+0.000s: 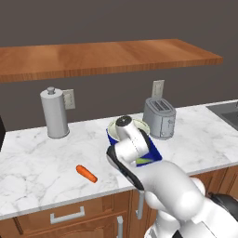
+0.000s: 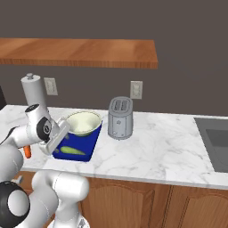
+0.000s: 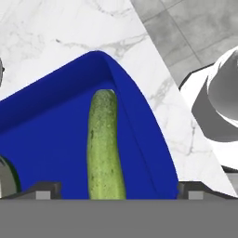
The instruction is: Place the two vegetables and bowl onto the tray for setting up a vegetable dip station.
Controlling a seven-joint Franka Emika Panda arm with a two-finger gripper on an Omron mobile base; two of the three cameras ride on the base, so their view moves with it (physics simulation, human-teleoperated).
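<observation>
Left base view: the arm bends forward over the marble counter [image 1: 42,153], and its wrist covers most of the blue tray [image 1: 155,153]. A sliver of green cucumber [image 1: 144,161] shows on the tray just beside the wrist. The rim of the bowl [image 1: 142,124] peeks out beyond the hand, on the far end of the tray. The carrot [image 1: 86,173] lies on the counter well to the hand's left, apart from the tray. A toaster [image 1: 159,117] stands past the tray to the right, and a paper towel roll [image 1: 55,113] stands far off to the left by the wall. The fingers are hidden here.

Right base view: the hand hangs over the tray's [image 2: 84,144] near left corner. The cucumber [image 2: 72,151] lies flat in the tray just under and to the right of the hand. The bowl [image 2: 83,122] sits on the far end of the tray, beyond the hand. The carrot's [image 2: 27,152] orange end shows behind the forearm, left of the tray. The toaster [image 2: 120,117] stands right of the bowl.

Hand view: the gripper [image 3: 114,190] is spread wide, both tips at the bottom, nothing pinched. The cucumber [image 3: 105,144] lies lengthwise straight between the tips on the tray [image 3: 51,135] floor, near the rim on that side. It looks clear of both tips.
</observation>
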